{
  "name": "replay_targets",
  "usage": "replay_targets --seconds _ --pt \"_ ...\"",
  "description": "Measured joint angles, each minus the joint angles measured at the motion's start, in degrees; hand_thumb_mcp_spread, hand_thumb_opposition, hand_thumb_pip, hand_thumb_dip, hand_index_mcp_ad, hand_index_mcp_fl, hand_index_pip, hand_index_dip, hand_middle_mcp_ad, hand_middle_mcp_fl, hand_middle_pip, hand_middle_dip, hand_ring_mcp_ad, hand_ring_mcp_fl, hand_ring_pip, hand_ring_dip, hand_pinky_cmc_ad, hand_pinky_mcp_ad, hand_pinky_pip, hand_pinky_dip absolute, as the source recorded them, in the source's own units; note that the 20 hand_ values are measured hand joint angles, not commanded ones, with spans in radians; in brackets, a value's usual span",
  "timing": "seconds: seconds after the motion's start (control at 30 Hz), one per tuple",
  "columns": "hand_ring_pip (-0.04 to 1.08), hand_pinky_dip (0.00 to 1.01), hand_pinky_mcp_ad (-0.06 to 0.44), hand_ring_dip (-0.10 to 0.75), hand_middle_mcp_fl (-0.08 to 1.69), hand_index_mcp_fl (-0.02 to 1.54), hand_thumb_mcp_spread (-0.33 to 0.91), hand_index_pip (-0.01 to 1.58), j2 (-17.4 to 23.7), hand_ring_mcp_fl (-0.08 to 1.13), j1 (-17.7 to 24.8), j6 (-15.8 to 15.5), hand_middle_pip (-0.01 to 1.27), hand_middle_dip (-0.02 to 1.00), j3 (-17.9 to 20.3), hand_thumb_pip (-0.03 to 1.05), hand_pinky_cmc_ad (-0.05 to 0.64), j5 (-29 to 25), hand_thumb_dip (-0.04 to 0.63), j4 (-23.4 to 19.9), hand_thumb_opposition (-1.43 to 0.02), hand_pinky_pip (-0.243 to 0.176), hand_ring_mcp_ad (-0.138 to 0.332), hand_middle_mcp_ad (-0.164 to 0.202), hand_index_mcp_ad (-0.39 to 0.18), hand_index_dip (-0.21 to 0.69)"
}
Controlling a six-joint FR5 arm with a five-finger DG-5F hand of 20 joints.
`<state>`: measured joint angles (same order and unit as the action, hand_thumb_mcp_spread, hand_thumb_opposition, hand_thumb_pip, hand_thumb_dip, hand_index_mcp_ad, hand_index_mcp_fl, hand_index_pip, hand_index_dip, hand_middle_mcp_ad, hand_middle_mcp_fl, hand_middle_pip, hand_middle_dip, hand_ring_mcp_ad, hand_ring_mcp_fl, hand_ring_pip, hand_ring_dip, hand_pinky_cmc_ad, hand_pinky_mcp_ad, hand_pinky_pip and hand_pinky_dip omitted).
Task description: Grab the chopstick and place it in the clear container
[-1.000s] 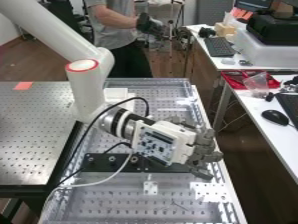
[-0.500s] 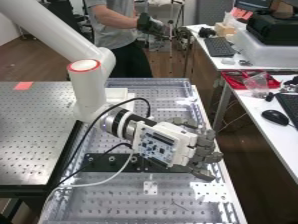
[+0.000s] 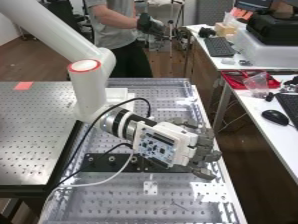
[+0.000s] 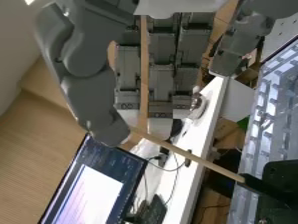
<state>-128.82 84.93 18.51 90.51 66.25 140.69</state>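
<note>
The chopstick (image 4: pixel 193 157) is pinched in the hand (image 3: pixel 203 145), its pale wooden shaft slanting away from the tip of the thumb (image 4: pixel 93 102). The hand hangs over the perforated worktop (image 3: pixel 113 202), near its long edge beside the white desk (image 3: pixel 256 132). A dark bar (image 3: pixel 106 162) lies across the worktop, and a black mouse (image 3: pixel 275 117) sits on the desk, well apart from the hand.

Count taken: one wooden chopstick (image 4: pixel 193 156) at the robot hand (image 3: pixel 201 152); one circuit board (image 3: pixel 157 146) on the robot hand's back; well apart from it, two keyboards (image 3: pixel 219 47), one computer mouse (image 3: pixel 275 117), one red tray (image 3: pixel 233 80).
</note>
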Motion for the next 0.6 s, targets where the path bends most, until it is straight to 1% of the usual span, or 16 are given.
replay_targets --seconds 0.2,0.3,0.37,0.43,0.47,0.5,0.6 --pt "0.09 0.18 0.199 0.557 0.58 0.27 0.61 1.45 -0.02 0.58 0.07 0.1 0.87 0.72 -0.01 0.58 0.344 0.09 0.312 0.01 -0.85 0.051 -0.009 0.063 -0.045 0.084" --pt "0.09 0.18 0.199 0.557 0.58 0.27 0.61 1.45 -0.04 0.58 0.16 0.14 0.82 0.72 -0.02 0.58 0.344 0.03 0.312 -0.06 -0.85 0.051 -0.009 0.066 -0.056 0.079" --pt "0.09 0.18 0.202 0.557 0.58 0.27 0.61 1.45 -0.04 0.58 0.2 0.21 0.82 0.72 0.0 0.58 0.353 -0.1 0.312 -0.12 -0.86 0.051 -0.009 0.063 -0.056 0.077" --pt "0.09 0.18 0.199 0.557 0.57 0.27 0.61 1.43 -0.04 0.57 0.24 0.22 0.8 0.72 0.06 0.58 0.354 -0.15 0.312 -0.29 -0.86 0.047 -0.01 0.068 -0.056 0.08" --pt "0.09 0.18 0.199 0.557 0.58 0.27 0.61 1.43 -0.04 0.56 0.27 0.21 0.79 0.72 0.12 0.58 0.354 -0.15 0.312 -0.45 -0.86 0.051 -0.007 0.063 -0.056 0.08" --pt "0.09 0.18 0.199 0.557 0.57 0.27 0.61 1.43 -0.03 0.56 0.28 0.22 0.77 0.72 0.19 0.58 0.354 -0.13 0.312 -0.62 -0.86 0.051 -0.01 0.068 -0.056 0.08" --pt "0.09 0.18 0.199 0.557 0.58 0.27 0.61 1.43 0.02 0.54 0.33 0.32 0.77 0.72 0.29 0.59 0.361 -0.2 0.309 -0.78 -0.86 0.051 -0.007 0.065 -0.063 0.077"
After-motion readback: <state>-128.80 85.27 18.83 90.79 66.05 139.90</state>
